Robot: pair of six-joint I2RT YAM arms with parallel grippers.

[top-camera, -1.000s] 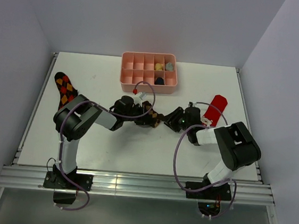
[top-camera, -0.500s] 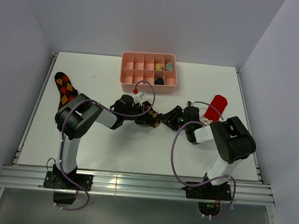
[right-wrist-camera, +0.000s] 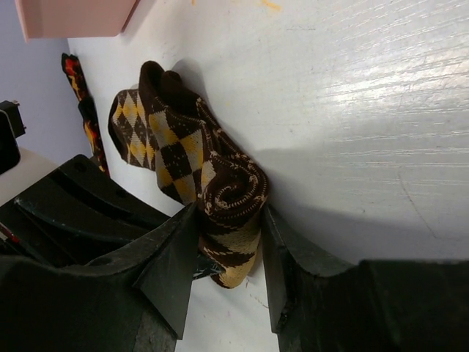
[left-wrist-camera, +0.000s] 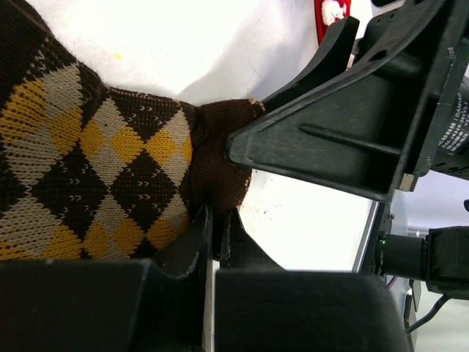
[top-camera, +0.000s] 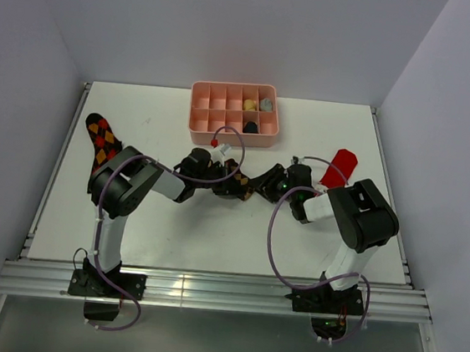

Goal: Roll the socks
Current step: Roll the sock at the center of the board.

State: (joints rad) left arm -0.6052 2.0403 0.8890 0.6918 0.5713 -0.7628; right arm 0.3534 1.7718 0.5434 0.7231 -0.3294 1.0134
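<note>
Though most print is too small, a label (left-wrist-camera: 459,110) on the R arm partly reads "DAMIAO". Pink tray (top-camera: 212,115), 12 o'clock: three small items (top-camera: 249,105) in its right-hand cells. Red-orange argyle sock (top-camera: 100,138) lies flat at 9 o'clock. At centre both arms reach in low. The left gripper (left-wrist-camera: 215,235), fingers nearly together, pinches the tan argyle sock (left-wrist-camera: 110,161). The right gripper (right-wrist-camera: 229,242), part open, straddles its rolled end. Red sock (top-camera: 339,166) at 3 o'clock.

On the flat white table (top-camera: 212,232), the soft black sock with tan argyle diamonds (top-camera: 240,187) lies near the middle, between the left gripper (top-camera: 226,183) and the right gripper (top-camera: 259,187). Behind it stands the pink plastic compartment tray (top-camera: 194,104). The soft black sock with red-orange argyle diamonds (top-camera: 100,138) lies at the left edge. The plain red fabric sock with white trim (top-camera: 339,168) lies to the right of the right gripper.
</note>
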